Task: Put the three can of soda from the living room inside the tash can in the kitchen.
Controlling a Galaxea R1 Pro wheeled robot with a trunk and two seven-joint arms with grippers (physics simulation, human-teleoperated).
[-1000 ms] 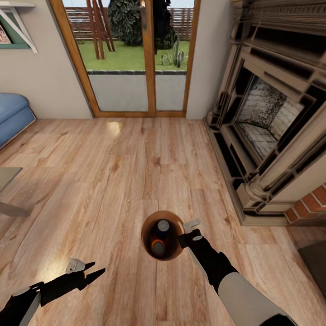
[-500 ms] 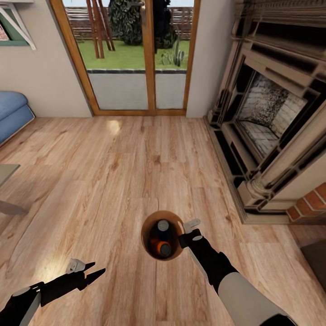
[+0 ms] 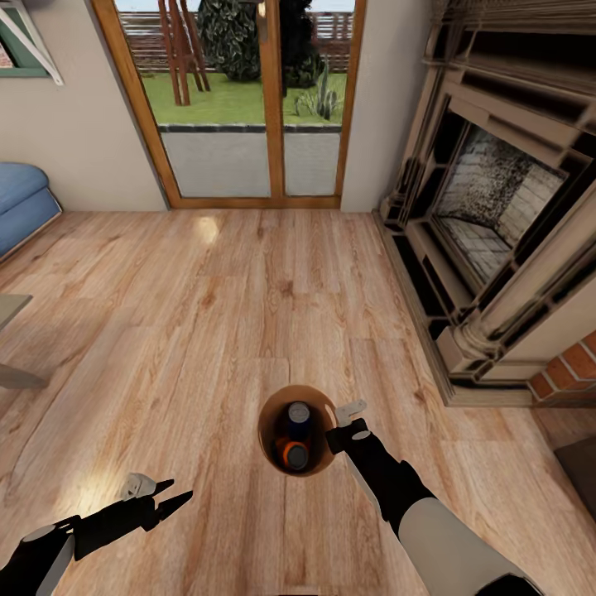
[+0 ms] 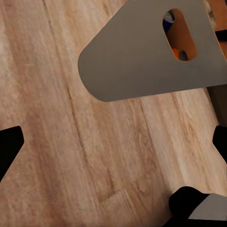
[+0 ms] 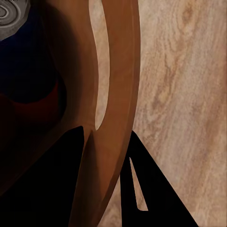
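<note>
The tash can (image 3: 266, 416), tan-brown inside, hangs just above the wood floor of the living room in the head view. My right gripper (image 3: 334, 429) is shut on its rim at the right side. Inside it I see a dark blue can of soda (image 3: 298, 412) and an orange one (image 3: 295, 454), both with silver tops. The right wrist view shows the rim wall (image 5: 116, 71) pinched between my dark fingers (image 5: 151, 194), with the blue can's top (image 5: 12, 14) beside it. My left gripper (image 3: 178, 490) is open and empty at lower left; its wrist view shows the bin's pale grey outside (image 4: 132, 56).
A large fireplace (image 3: 497, 215) with a brick edge (image 3: 571, 368) runs along the right. Glass doors (image 3: 248, 108) with wood frames stand straight ahead. A blue sofa (image 3: 21, 203) and a table corner (image 3: 10, 310) sit at the left. Wood plank floor (image 3: 248, 290) stretches between them.
The whole picture has drifted slightly, so the camera moved. The orange can has shifted a little inside the bin. Both arms keep their pose.
</note>
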